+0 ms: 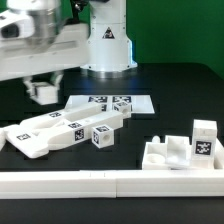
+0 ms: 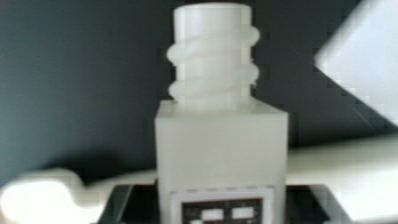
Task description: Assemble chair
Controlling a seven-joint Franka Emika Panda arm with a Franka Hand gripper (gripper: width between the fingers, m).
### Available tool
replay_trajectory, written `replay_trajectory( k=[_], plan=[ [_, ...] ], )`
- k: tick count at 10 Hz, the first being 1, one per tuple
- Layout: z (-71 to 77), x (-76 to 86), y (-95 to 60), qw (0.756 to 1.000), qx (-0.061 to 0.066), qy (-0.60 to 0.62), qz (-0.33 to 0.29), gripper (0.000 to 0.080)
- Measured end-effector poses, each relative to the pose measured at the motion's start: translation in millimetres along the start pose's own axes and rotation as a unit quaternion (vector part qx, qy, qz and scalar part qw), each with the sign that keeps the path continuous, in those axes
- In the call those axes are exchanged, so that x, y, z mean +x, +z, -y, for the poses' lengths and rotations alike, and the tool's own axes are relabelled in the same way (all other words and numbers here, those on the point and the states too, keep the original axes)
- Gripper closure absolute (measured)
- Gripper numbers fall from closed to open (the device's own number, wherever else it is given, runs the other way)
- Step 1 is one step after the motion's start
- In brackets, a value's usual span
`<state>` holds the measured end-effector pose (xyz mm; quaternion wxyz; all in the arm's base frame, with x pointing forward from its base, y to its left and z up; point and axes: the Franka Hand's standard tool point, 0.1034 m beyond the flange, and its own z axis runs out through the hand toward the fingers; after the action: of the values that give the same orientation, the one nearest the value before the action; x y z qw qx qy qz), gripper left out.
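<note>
tagged white chair leg (image 2: 221, 140) sits gripped between the tool (image 2: 221, 203) fingers, threaded end pointing away

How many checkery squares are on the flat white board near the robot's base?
4. On the marker board, the tags sit in two rows of two, one row farther back and one nearer. They look small and blurry, so this is my best count.
</note>
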<state>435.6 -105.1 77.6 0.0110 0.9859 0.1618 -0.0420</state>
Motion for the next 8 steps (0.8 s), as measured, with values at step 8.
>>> replay_trajectory(
  k=[8],
  plan=[
    [69.4,63.4,-14.9,0.979,0.019,0.202,0.003,0.0518]
  ],
)
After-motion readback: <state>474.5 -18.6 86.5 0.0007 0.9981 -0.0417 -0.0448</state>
